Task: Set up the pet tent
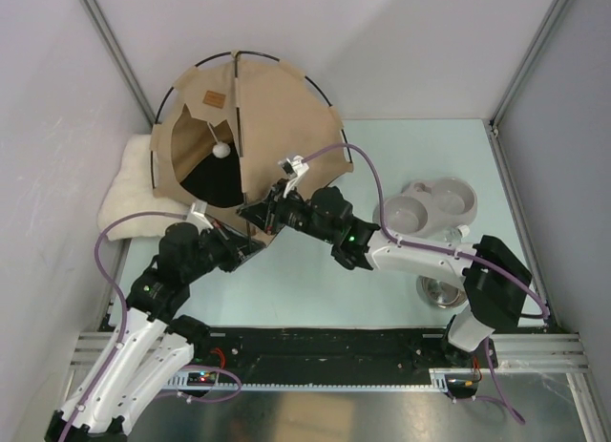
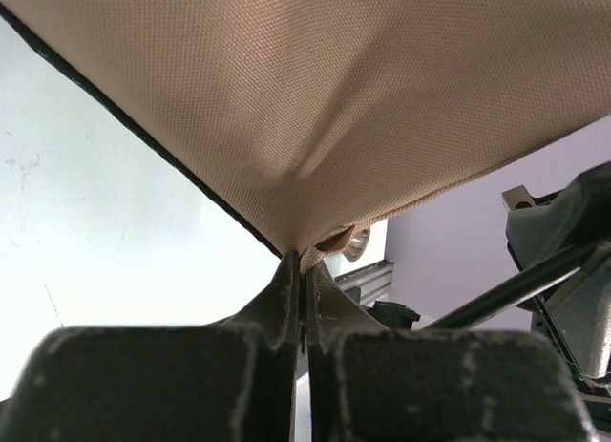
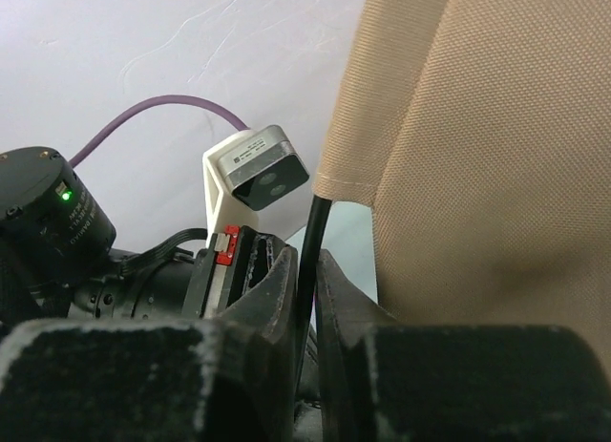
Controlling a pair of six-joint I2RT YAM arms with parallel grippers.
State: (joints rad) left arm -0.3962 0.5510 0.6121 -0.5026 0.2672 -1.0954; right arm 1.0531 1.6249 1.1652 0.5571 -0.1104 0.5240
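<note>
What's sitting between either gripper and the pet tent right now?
Nothing visible. The left gripper pinches the pet tent at its fabric hem, and the right gripper is closed around its thin dark pole. The cushion and double bowl lie off to the sides.

**Bystanders on your table**

You have a fluffy cream cushion lying by the left wall, at the far left of the pale green table. To your right sits a grey double pet bowl, and nearer you a shiny metal bowl, partly hidden. White walls close in three sides
</note>
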